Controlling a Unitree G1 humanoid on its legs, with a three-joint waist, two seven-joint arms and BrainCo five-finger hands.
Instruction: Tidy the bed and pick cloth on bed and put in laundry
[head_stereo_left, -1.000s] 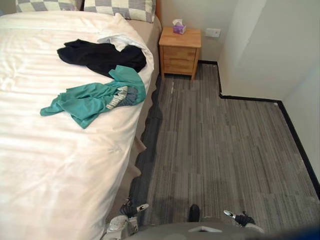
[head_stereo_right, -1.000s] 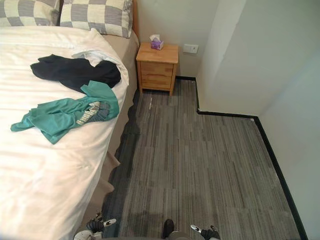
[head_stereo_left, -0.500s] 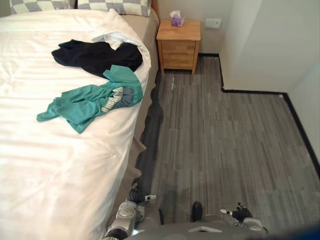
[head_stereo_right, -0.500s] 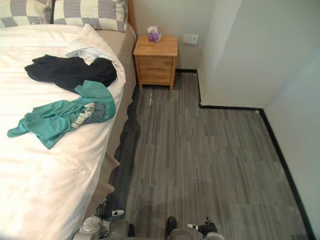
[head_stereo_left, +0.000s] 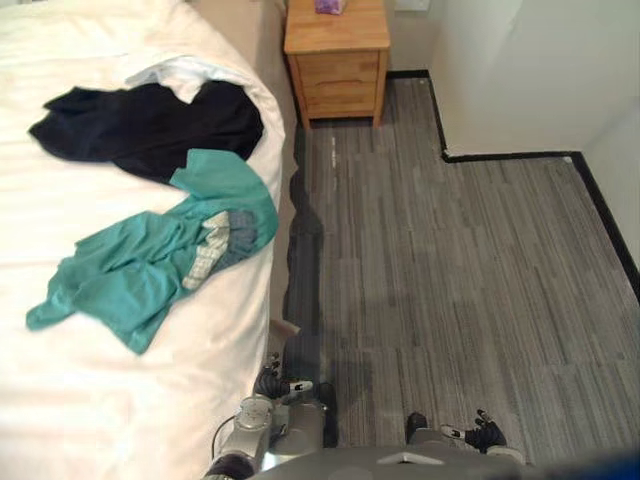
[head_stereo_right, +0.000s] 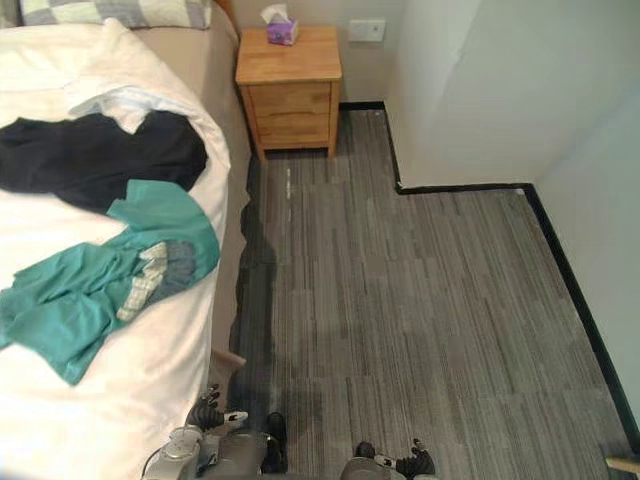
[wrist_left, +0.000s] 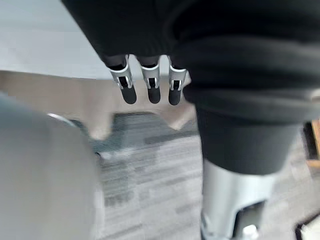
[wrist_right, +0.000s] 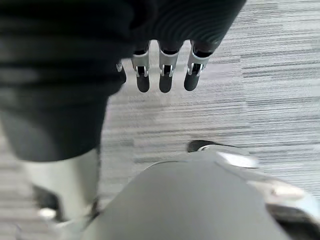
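Left hand (wrist_left: 150, 89) and right hand (wrist_right: 163, 79) are hanging low over the floor, fingers straight and relaxed, grasping nothing, likely because the robot isn't reaching yet. Teal shirt (head_stereo_left: 150, 265) and black garment (head_stereo_left: 150, 120) are lying on the bed (head_stereo_left: 80, 420) near its edge, touching each other.

Open floor (head_stereo_left: 450, 280) between bed (head_stereo_left: 80, 420) and wall (head_stereo_left: 520, 70)

Light: uneven, bright on the bed and dimmer over the floor.
Glare: the white bed (head_stereo_left: 90, 410) shines so much that its folds nearly fade.
Shadow: a dark strip on the grey floor (head_stereo_left: 470, 270) just beside it.
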